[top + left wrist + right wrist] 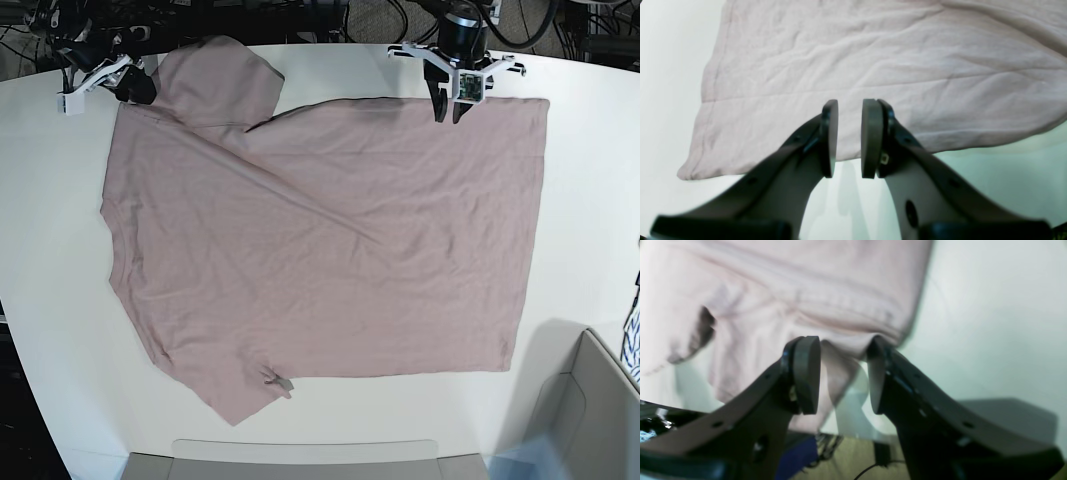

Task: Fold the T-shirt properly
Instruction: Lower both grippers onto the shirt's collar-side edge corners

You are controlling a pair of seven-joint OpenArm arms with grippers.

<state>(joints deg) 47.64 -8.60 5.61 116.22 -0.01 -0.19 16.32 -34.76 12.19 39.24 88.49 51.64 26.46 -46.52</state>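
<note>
T-shirt [330, 250] is spread nearly flat mid-table. The left gripper [452, 108] at 1 o'clock hovers over the far edge, jaws slightly parted, empty. The right gripper [841, 373] at 11 — partly open around the sleeve fold, not clamped — might grab several layers and drag it crooked.

Robotics lab (cable tangle [350, 15] behind table [590, 180])

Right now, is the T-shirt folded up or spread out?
Mostly spread out: the T-shirt lies flat across the table, with only one sleeve flipped over.
</note>
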